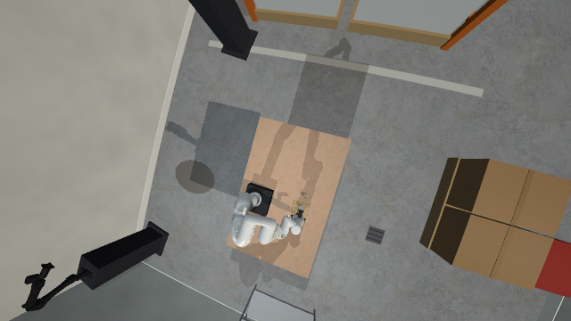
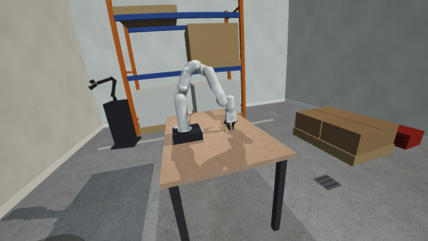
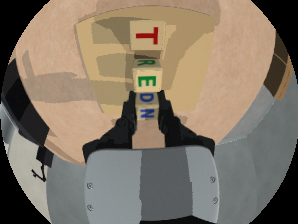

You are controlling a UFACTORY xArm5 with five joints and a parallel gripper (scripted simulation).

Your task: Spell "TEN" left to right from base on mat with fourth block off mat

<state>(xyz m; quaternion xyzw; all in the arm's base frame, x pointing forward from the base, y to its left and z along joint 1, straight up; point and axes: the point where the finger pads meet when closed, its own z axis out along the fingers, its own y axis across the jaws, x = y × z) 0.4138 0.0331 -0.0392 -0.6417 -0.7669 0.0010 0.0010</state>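
The tan mat (image 1: 306, 205) (image 2: 227, 130) (image 3: 201, 36) lies on the table. In the wrist view, the block with a red T (image 3: 147, 35) on top lies on it, crossbar to the image's top. Nearer stands the block with a green E (image 3: 147, 81), a green R on its side. Nearest is the block with a blue N (image 3: 147, 113) on top and a blue D on its side, near the mat's near edge. My gripper (image 1: 301, 213) (image 2: 231, 128) (image 3: 146, 99) is low over the mat, shut on the N block. Its height and the fourth block cannot be made out.
The black robot base (image 1: 268, 205) (image 2: 188, 136) stands on the wooden table (image 1: 308, 260) (image 2: 267, 147), to one side of the mat. The arm (image 1: 256, 223) (image 2: 214, 85) reaches from it to the mat. Arm shadows fall across the table.
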